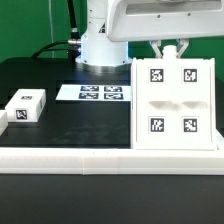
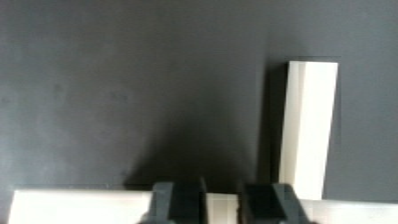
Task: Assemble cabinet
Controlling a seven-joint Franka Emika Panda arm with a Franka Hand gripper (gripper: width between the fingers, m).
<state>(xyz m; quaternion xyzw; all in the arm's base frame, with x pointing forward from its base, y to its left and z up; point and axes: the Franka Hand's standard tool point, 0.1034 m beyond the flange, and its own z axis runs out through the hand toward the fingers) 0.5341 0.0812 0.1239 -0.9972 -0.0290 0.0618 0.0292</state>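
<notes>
The cabinet (image 1: 172,103) stands on the black tabletop (image 1: 80,125) at the exterior view's right. It is a large white box with its broad face turned to the camera, and that face carries 4 black-and-white tags, 2 in an upper row and 2 in a lower row. Its lower edge sits just behind the white ledge (image 1: 70,158) that runs along the near side of the tabletop. The arm (image 1: 150,15) reaches over from behind, and the fingers (image 1: 159,48) meet the cabinet's top edge near its middle, their tips hidden by that edge. In the wrist view the 2 dark fingers stand on either side of a pale strip that fills the gap between them, but I cannot tell whether they press on it or merely straddle it. A long white bar (image 2: 311,125) runs away from them over the dark surface. A small white block (image 1: 25,105) with 1 tag on its near face lies at the exterior view's left, well apart from the cabinet. The marker board (image 1: 92,92) lies flat between them, nearer the robot's white base (image 1: 100,45).
</notes>
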